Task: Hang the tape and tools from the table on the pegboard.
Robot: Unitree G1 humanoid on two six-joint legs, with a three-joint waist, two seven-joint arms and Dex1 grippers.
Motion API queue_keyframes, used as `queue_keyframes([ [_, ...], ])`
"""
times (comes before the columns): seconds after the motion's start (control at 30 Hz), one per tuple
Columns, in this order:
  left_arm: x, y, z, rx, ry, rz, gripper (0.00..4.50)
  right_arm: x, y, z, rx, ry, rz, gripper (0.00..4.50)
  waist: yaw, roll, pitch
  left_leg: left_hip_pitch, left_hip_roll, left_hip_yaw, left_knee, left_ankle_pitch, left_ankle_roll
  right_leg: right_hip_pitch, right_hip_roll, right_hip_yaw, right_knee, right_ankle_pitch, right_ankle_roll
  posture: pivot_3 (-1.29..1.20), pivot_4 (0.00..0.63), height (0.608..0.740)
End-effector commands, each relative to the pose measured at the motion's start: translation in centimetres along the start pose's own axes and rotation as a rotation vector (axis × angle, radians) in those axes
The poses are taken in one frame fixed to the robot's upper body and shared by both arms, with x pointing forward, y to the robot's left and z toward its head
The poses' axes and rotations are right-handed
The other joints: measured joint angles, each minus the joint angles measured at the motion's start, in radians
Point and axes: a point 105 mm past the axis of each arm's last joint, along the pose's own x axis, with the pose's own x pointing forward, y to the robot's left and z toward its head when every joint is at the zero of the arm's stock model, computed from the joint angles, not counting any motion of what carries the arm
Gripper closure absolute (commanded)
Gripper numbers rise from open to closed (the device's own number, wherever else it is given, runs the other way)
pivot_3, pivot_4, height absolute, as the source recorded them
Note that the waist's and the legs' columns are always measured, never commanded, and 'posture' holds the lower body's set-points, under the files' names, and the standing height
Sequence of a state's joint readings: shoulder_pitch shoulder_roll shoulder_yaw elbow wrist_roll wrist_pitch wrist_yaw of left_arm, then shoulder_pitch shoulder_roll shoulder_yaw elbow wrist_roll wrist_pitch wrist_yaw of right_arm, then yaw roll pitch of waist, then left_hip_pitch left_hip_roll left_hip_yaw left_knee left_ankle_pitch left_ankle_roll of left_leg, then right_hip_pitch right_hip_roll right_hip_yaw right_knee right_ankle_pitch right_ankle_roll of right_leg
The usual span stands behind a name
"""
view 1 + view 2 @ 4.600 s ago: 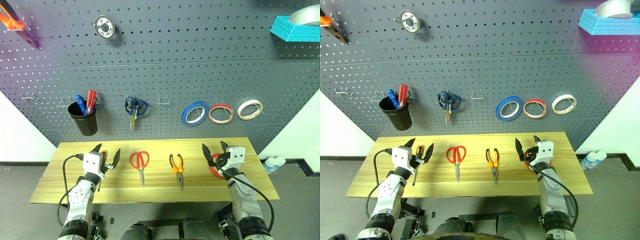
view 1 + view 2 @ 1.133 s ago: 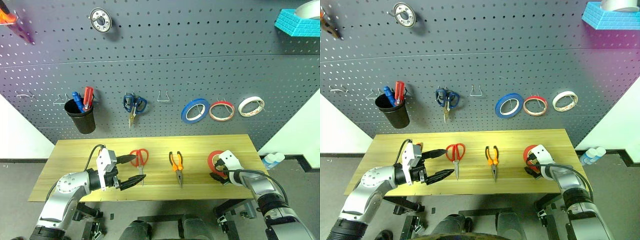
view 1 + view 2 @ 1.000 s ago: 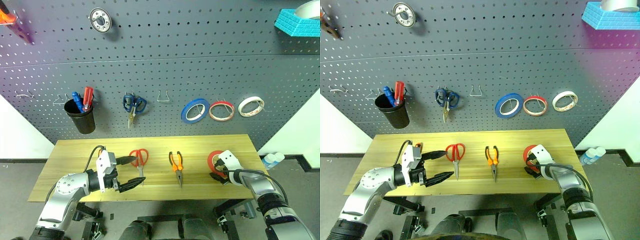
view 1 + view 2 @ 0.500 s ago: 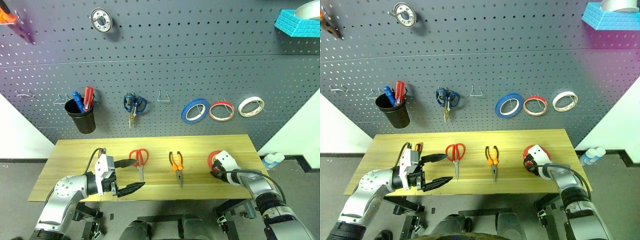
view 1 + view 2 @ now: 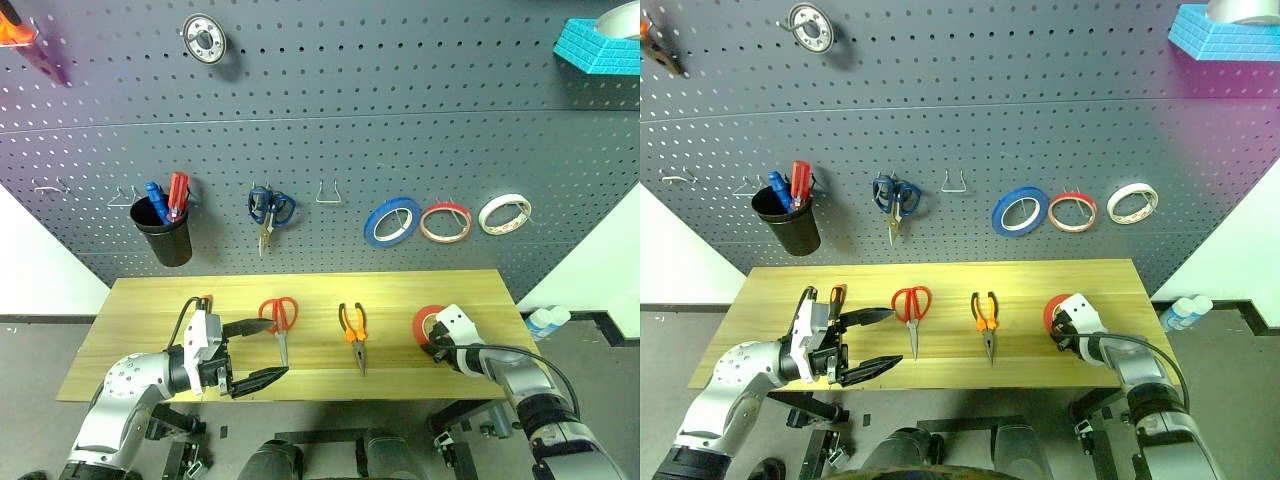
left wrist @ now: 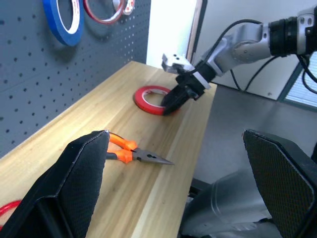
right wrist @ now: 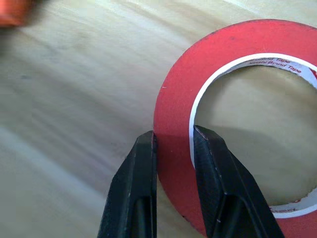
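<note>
The red tape roll [image 7: 233, 124] lies flat near the right end of the table [image 5: 150, 300]. It looks light and stiff, with a smooth ring wall best taken across its thickness, one finger inside the white-lined core. It is a solid red ring. The right gripper [image 7: 174, 141] pinches that wall so. Well apart, the left gripper [image 5: 255, 352] hovers with jaws spread near the red scissors [image 5: 280, 325].
</note>
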State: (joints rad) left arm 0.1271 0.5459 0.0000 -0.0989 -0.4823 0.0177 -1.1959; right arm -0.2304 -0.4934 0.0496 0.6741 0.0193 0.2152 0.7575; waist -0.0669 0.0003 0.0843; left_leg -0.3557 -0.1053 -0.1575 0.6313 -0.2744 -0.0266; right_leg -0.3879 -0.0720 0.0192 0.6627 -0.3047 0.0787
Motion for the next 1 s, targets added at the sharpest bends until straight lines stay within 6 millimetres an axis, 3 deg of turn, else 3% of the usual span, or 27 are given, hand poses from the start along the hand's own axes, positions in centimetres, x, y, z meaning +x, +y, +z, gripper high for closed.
queue_keyframes([
  [0.03,-0.4,0.5,0.7,0.041,-0.018,0.026,0.0,-0.9,-0.2,2.2,0.025,-0.165,0.006,3.81,0.0,0.0,0.002,0.0,0.0,0.0,0.0,0.0,0.0,0.0,0.0,0.0,0.0,0.0,0.0,-0.13,0.076,0.74],
  [0.27,-0.4,0.7,0.9,0.042,-0.028,0.038,0.0,-2.8,-0.4,3.3,0.044,-0.388,-0.039,3.81,-0.001,0.001,0.008,0.0,0.0,0.001,0.0,0.0,0.0,0.0,0.0,0.001,0.0,0.0,0.0,-0.14,0.075,0.74],
  [0.47,-1.0,1.4,0.4,0.04,-0.047,0.062,0.0,-4.8,-0.6,4.4,0.189,-0.613,-0.068,3.81,0.0,0.003,0.011,0.0,0.001,0.001,0.0,0.0,0.0,-0.001,0.0,0.001,0.0,0.0,0.0,-0.14,0.075,0.74],
  [0.67,-0.9,2.0,1.0,0.045,-0.085,0.087,0.0,-5.9,-0.4,5.0,0.271,-0.705,-0.059,3.81,-0.001,0.004,0.012,0.0,0.001,0.001,0.0,0.0,0.0,-0.001,0.0,0.001,0.0,0.0,0.0,-0.15,0.074,0.74],
  [0.9,-0.7,2.8,2.2,0.062,-0.171,0.152,0.0,-6.6,0.7,5.7,0.265,-0.799,-0.036,3.81,-0.001,0.004,0.012,0.0,0.001,0.001,-0.001,0.0,0.0,-0.001,0.0,0.001,0.0,0.0,0.0,-0.16,0.07,0.74],
  [1.0,-1.0,2.9,2.2,0.057,-0.193,0.166,0.0,-7.2,0.3,6.1,0.241,-0.85,-0.071,3.81,-0.003,0.004,0.012,0.0,0.001,0.002,-0.001,0.0,0.0,-0.001,0.0,0.001,0.0,0.0,0.0,-0.16,0.07,0.74],
])
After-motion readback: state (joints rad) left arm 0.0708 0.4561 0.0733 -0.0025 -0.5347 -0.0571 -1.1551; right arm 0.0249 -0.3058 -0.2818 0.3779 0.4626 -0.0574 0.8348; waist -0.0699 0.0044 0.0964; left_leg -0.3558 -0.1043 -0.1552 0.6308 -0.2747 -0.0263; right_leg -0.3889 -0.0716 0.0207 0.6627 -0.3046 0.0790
